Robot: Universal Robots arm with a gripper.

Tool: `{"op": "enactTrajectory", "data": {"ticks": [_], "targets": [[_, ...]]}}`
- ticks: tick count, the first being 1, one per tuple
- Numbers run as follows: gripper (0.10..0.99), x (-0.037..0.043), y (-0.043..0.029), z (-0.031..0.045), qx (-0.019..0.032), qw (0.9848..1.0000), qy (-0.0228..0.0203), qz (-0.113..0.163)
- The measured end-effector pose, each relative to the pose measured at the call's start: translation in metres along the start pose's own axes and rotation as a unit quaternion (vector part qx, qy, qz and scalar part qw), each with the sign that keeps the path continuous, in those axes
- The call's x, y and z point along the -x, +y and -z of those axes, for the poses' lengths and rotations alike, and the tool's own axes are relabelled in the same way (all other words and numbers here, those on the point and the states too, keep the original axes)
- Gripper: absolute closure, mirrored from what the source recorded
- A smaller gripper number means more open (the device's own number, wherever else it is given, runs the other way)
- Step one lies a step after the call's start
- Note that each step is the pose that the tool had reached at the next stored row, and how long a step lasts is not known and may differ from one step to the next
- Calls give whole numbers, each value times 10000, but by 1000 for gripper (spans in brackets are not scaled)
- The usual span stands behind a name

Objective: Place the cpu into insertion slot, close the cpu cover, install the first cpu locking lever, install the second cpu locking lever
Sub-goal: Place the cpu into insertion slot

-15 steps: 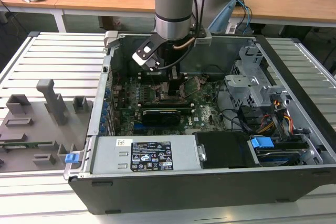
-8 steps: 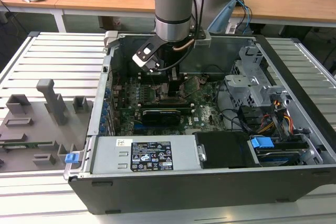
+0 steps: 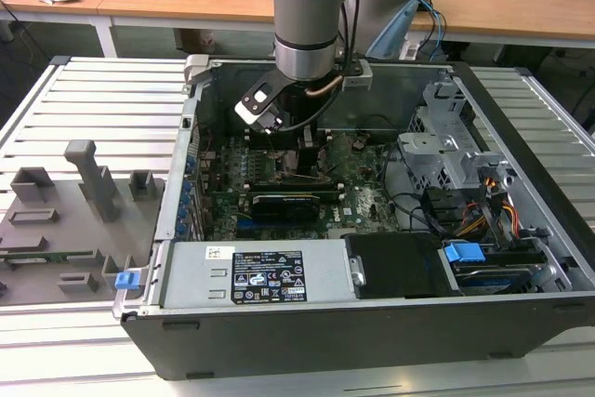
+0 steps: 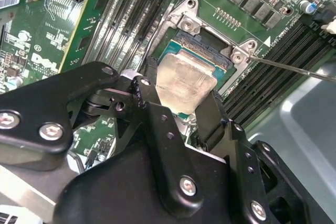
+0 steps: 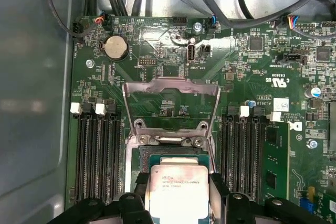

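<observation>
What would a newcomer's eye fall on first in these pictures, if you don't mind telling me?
Most striking, in both wrist views, is the claw gripping the pale cpu right over the insertion slot, with the cpu cover swung open beyond it. In the exterior view, the arm reaches down into the open computer case.

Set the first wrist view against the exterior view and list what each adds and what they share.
First wrist view: the cpu gripped in the gripper over the insertion slot, the cpu cover raised, a coin battery. Exterior view: the arm, the computer case, a grey fixture tray at the exterior view's left. Shared: the green motherboard.
</observation>
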State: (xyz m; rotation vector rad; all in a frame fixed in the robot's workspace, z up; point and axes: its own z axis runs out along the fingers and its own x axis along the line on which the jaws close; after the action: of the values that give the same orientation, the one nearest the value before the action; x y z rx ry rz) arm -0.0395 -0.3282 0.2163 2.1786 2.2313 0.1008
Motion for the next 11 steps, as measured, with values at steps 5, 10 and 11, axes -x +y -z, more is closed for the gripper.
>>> {"op": "enactTrajectory", "data": {"ticks": [5, 10, 11], "targets": [[549, -18, -10, -39, 1, 10000, -1, -35], [549, -20, -13, -79, 0, 9999, -6, -104], [549, -19, -13, -88, 0, 9999, -6, -105]]}}
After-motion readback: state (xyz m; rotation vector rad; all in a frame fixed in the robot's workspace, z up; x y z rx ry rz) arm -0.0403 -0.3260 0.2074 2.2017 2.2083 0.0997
